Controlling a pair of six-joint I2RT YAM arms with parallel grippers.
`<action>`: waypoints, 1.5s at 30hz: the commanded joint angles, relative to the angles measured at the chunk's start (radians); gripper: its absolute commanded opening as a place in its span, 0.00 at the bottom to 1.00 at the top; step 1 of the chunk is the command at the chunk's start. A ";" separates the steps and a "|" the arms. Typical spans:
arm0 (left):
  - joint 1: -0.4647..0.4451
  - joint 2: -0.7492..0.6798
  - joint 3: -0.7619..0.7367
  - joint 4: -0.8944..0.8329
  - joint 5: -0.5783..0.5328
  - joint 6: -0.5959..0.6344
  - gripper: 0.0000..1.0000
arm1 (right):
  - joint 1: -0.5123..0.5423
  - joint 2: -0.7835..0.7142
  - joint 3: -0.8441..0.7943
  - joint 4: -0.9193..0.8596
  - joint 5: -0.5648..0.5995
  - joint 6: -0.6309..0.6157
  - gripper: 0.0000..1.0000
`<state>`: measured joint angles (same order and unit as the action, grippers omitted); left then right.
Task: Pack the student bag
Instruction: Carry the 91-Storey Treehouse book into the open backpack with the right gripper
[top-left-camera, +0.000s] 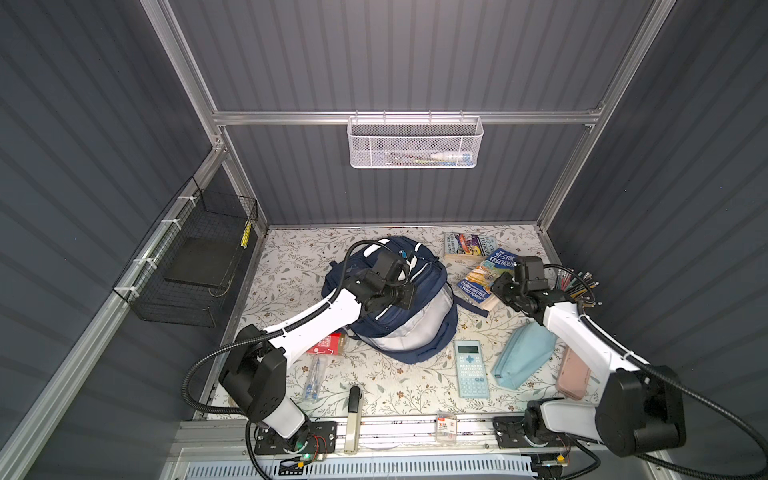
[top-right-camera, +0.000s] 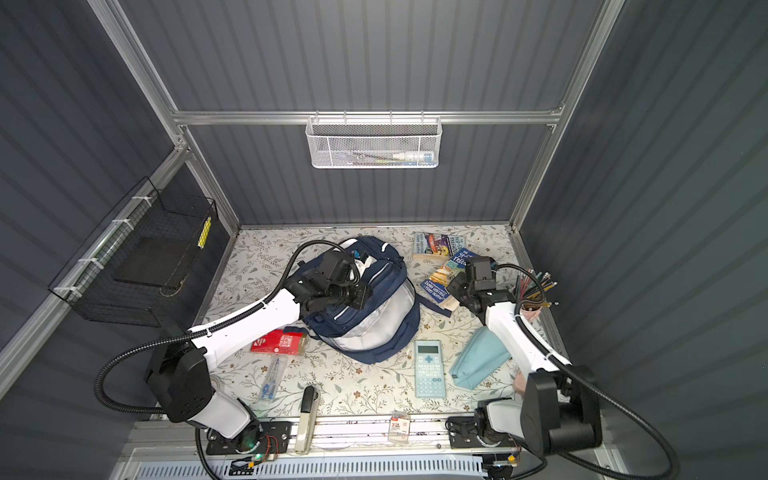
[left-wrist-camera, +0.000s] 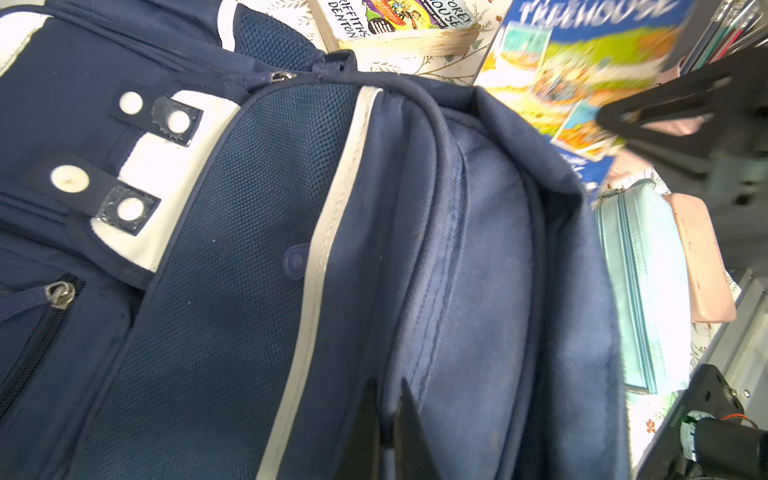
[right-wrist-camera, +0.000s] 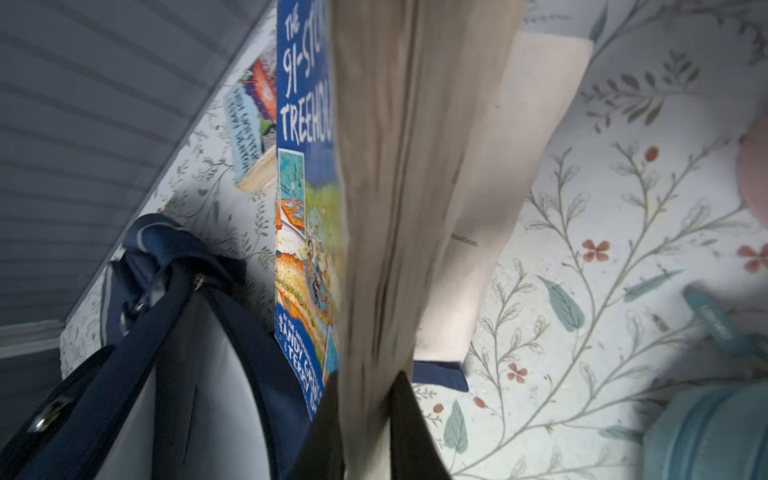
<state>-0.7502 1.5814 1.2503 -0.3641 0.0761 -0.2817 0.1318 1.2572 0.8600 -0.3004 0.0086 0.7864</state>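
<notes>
Your left gripper is pressed tight on a navy fabric edge of the student bag, which sits mid-table (calculator and blue pouch lie nearer the arm bases). Your right gripper pinches the Treehouse book by its page edge, tilted, just beside the bag.

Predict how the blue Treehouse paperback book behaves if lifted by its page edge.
Likely floppy: the blue paperback book splays its pages above the right gripper. A loose rear page hangs apart, so it may fan open further. The pinched paper could slip.
</notes>
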 joint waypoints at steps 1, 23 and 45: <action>0.011 -0.021 0.059 0.025 0.025 -0.018 0.00 | 0.006 -0.108 0.021 -0.028 -0.077 -0.133 0.00; 0.013 0.037 0.215 0.008 0.092 -0.051 0.00 | 0.270 -0.220 -0.094 0.021 -0.362 0.135 0.00; 0.129 0.082 0.434 -0.085 0.443 -0.027 0.00 | 0.513 0.466 0.059 0.835 0.015 0.266 0.00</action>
<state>-0.6201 1.6634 1.5776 -0.5167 0.4011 -0.3260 0.6113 1.6775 0.8425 0.3550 -0.0036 1.0084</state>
